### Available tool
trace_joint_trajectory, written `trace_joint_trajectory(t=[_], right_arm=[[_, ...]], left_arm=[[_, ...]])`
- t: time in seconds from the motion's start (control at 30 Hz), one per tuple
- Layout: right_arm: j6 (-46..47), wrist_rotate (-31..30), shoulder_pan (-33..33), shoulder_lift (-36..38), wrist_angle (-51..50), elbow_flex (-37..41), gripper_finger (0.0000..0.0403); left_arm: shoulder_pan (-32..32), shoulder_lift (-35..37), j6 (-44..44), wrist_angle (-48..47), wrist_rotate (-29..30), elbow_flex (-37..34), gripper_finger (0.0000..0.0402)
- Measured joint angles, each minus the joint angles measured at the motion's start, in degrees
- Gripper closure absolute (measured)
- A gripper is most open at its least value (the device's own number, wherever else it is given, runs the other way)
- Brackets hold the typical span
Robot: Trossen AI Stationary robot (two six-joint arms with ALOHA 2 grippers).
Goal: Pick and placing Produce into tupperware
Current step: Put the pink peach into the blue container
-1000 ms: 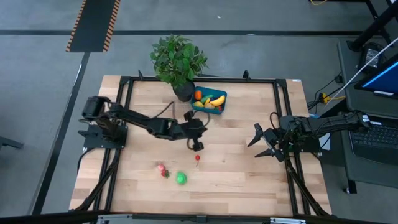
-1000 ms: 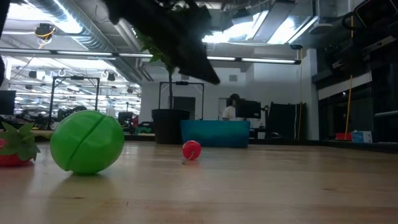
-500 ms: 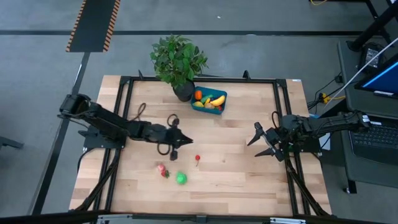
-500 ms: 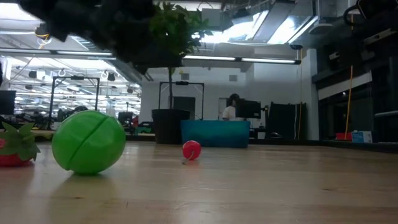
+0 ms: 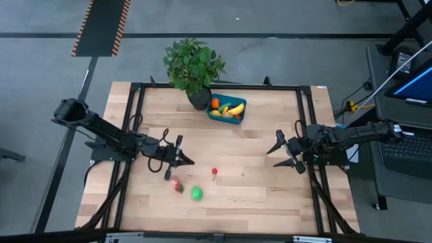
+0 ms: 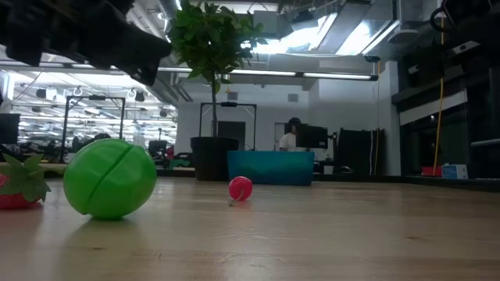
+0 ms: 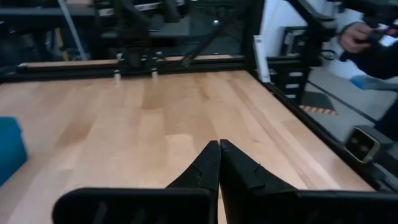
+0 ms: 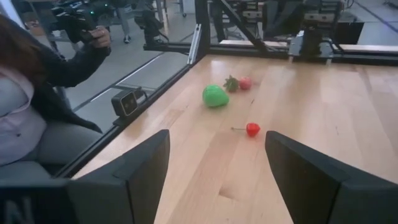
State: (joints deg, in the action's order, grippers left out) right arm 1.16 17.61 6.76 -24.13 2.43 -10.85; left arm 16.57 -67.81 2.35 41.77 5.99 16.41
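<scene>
Produce still out on the tabletop (image 5: 270,182) comes to three pieces, grouped near the front left: a green ball-shaped fruit (image 5: 196,194) with a seam across it, a red strawberry (image 5: 176,184) with a green leafy cap just beside it, and a small red cherry (image 5: 214,172) with a thin stem a little apart toward the middle. More pieces, a yellow banana and orange and green bits among them, already lie in the teal tupperware (image 5: 237,119), which sits at the back of the tabletop beside a potted plant (image 5: 192,64).

All three loose pieces look like hard, smooth plastic, probably light and stiff, so crushing seems no worry, but slipping and rolling do. The green fruit is round and would likely roll if nudged; taking it across its widest part seems best. The cherry is tiny, so the grip should close on its body rather than on the stem. The strawberry offers its red body below the cap.

The left hand (image 5: 181,160) hangs above the tabletop just behind the strawberry, its fingers (image 7: 211,165) pressed together on nothing. The right hand (image 5: 283,151) waits near the right edge of the tabletop, spread wide and empty, well apart from the produce.
</scene>
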Motion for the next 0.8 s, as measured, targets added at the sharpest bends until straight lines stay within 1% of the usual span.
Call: trace_joint_trajectory(t=[0.07, 0.23, 0.3, 0.57, 0.8], right_arm=[[-0.06, 0.00, 0.00, -0.28, -0.02, 0.00, 0.0137], [0.08, 0.46, 0.00, -0.25, 0.45, 0.00, 0.0137], [-0.12, 0.48, 0.00, -0.25, 0.47, 0.00, 0.0137], [0.08, 0.44, 0.00, -0.25, 1.01, 0.00, 0.0137], [0.09, 0.45, 0.00, -0.25, 1.22, 0.00, 0.0137]], left_arm=[[1.08, 0.22, -0.20, 0.07, -0.44, -0.29, 0.0398], [2.50, 0.19, -1.05, -0.01, -4.67, -0.40, 0.0388], [2.74, 0.19, -1.00, 0.01, -5.40, -0.40, 0.0385], [3.40, 0.15, 4.82, -0.06, -5.41, -0.40, 0.0374], [3.37, 0.15, 4.57, 0.01, -5.31, -0.40, 0.0362]])
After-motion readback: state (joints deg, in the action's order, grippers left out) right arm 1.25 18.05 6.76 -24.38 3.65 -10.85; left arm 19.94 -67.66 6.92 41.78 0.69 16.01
